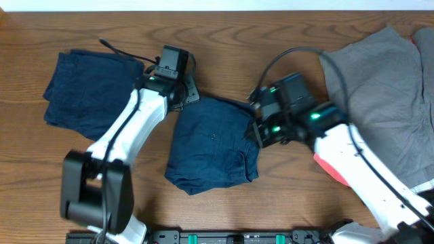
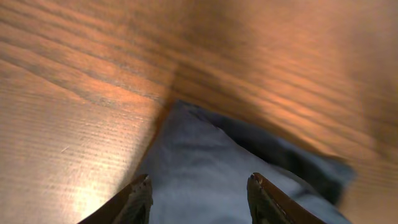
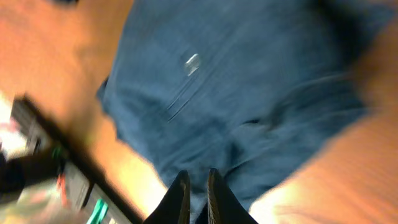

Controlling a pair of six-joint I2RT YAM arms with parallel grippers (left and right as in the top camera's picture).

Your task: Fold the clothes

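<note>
The left arm is reaching forward and inward from its base, and the left gripper is pointing downward with its fingers about half open. The right arm is stretching inward toward the left one, and the right gripper is holding its fingers almost together, only a thin gap between them.

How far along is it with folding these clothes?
Done: one dark blue garment lies folded at the left. In hand: a second dark blue garment mid-table, the open left pincer over its corner, the right pincer at its edge. Left: the grey cloth pile at the right.
</note>
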